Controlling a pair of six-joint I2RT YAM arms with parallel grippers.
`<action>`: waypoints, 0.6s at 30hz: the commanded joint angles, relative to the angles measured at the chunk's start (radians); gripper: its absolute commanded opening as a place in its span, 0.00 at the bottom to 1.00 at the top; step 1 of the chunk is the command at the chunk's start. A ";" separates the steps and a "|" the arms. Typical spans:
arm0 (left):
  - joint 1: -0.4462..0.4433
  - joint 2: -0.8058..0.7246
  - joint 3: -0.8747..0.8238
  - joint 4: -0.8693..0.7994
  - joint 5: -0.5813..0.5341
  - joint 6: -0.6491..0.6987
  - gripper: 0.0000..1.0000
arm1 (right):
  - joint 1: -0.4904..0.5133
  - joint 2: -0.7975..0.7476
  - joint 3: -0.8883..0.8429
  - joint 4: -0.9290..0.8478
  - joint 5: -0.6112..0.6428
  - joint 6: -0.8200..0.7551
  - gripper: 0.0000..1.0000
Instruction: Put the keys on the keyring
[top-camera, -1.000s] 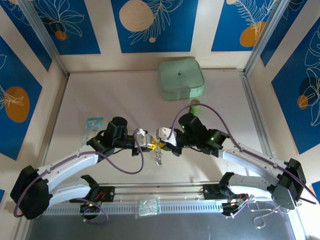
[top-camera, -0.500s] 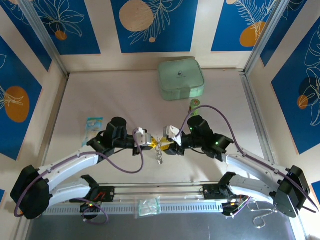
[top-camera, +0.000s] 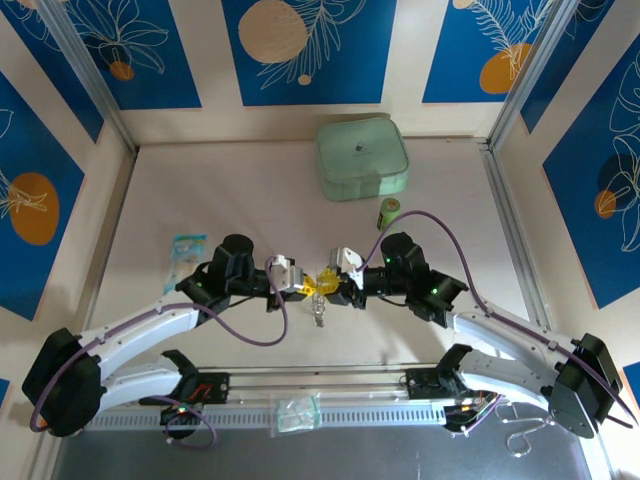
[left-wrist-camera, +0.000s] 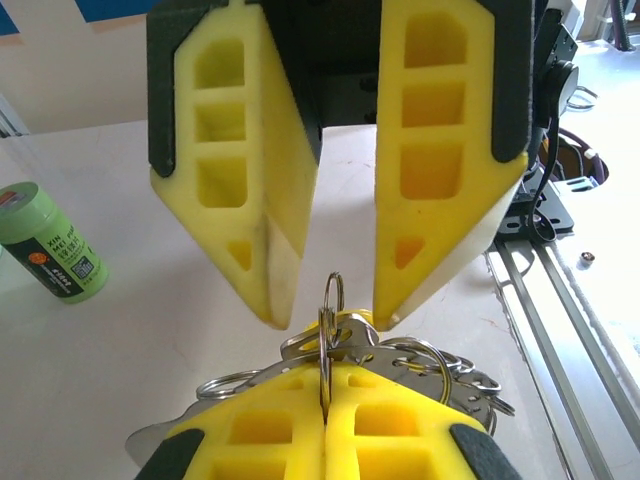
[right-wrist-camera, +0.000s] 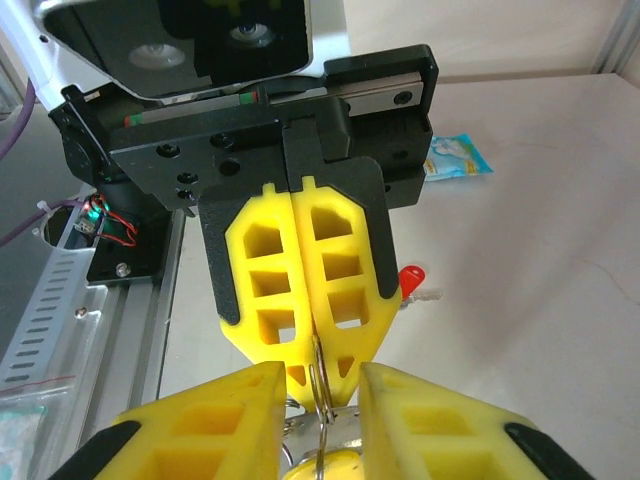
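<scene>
The threading step is in hand, in mid-air above the near centre of the table (top-camera: 250, 200). The left gripper (left-wrist-camera: 325, 388) is clamped tight on the keyring (left-wrist-camera: 331, 290), which stands edge-on out of its tips, with more loops bunched at 3 o'clock. The right gripper (left-wrist-camera: 330, 312) faces it, jaws part-way apart on either side of the ring and gripping nothing I can see. The yellow key (right-wrist-camera: 320, 468) sits between its fingers (right-wrist-camera: 200, 430), by the ring; I cannot tell whether it is fully threaded. The red key (right-wrist-camera: 411, 276) lies on the table, at 3 o'clock of the left fingers (right-wrist-camera: 300, 270) in the right wrist view. Next, probably, the right gripper closes at the ring. The case (top-camera: 362, 158), at 1 o'clock of the grippers, is shut, its contents hidden. A cylinder (top-camera: 388, 211) lies at its 5 o'clock.
</scene>
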 joint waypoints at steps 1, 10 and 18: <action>-0.007 -0.001 -0.004 0.047 0.048 -0.020 0.00 | -0.001 -0.008 -0.014 0.010 -0.010 0.004 0.25; -0.007 -0.002 -0.008 0.063 0.061 -0.029 0.00 | 0.001 0.018 0.011 -0.024 -0.003 -0.024 0.07; -0.007 -0.001 0.009 -0.007 -0.021 0.019 0.25 | 0.005 0.031 0.104 -0.197 0.008 -0.132 0.00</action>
